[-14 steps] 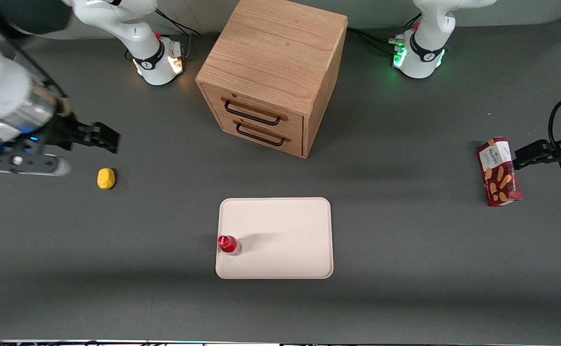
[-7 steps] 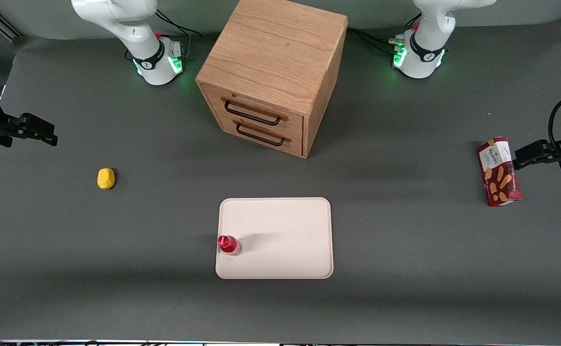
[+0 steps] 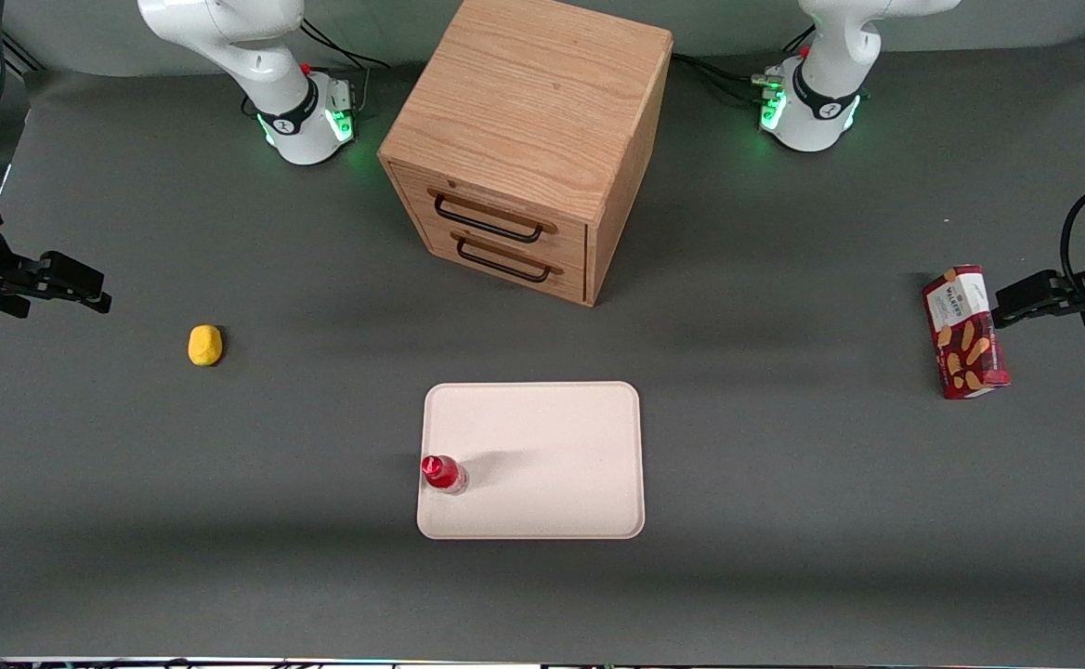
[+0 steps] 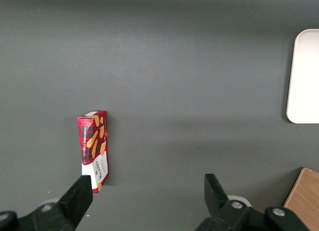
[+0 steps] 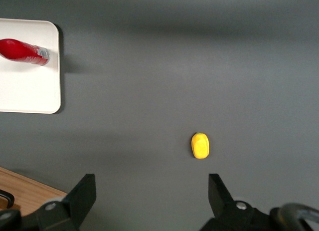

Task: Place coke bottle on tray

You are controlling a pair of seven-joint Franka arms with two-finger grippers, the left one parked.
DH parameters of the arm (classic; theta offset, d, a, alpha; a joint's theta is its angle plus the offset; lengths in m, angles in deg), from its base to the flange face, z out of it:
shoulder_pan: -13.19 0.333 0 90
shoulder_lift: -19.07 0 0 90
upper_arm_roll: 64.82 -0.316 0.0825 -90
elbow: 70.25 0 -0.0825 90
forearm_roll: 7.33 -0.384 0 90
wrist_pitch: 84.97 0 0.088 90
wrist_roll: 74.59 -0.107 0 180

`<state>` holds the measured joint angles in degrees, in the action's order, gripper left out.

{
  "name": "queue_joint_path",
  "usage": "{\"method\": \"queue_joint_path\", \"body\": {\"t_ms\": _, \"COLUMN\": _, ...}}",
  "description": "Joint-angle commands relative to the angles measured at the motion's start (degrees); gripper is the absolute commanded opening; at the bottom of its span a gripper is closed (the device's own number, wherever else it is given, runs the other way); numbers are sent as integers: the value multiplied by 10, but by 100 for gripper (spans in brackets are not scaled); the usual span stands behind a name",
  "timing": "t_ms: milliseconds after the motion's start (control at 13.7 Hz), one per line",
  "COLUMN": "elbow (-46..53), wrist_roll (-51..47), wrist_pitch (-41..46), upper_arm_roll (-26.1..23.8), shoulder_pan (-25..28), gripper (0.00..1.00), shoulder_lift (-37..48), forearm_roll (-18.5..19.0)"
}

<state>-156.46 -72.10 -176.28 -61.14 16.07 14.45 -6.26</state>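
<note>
We are seeing the coke bottle [image 3: 442, 473] standing upright on the tray [image 3: 552, 437], just inside its edge toward the working arm's end. Our claw [image 3: 73, 282] is hanging spread and empty, well apart, past the yellow lump [image 3: 205, 345] on the worktop [image 3: 784, 483]. Task looks done.

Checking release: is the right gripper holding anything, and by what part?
Nothing. The gripper is open and empty at the working arm's end; the small red coke bottle stands free on the pale cream tray.
</note>
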Motion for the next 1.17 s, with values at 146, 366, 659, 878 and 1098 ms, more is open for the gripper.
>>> {"method": "queue_joint_path", "body": {"t_ms": 146, "elbow": 17, "wrist_roll": 32, "wrist_pitch": -7, "upper_arm_roll": 8, "shoulder_pan": 0, "gripper": 100, "shoulder_lift": 10, "forearm_roll": -9}}
{"method": "queue_joint_path", "body": {"t_ms": 366, "elbow": 13, "wrist_roll": 32, "wrist_pitch": -7, "upper_arm_roll": -3, "shoulder_pan": -17, "gripper": 100, "shoulder_lift": 13, "forearm_roll": -9}}
{"method": "queue_joint_path", "body": {"t_ms": 659, "elbow": 13, "wrist_roll": 31, "wrist_pitch": -8, "upper_arm_roll": -15, "shoulder_pan": -24, "gripper": 100, "shoulder_lift": 14, "forearm_roll": -9}}
{"method": "queue_joint_path", "body": {"t_ms": 878, "elbow": 15, "wrist_roll": 30, "wrist_pitch": -9, "upper_arm_roll": -15, "shoulder_pan": -21, "gripper": 100, "shoulder_lift": 14, "forearm_roll": -9}}
{"method": "queue_joint_path", "body": {"t_ms": 1098, "elbow": 13, "wrist_roll": 24, "wrist_pitch": -7, "upper_arm_roll": -14, "shoulder_pan": -18, "gripper": 100, "shoulder_lift": 15, "forearm_roll": -9}}
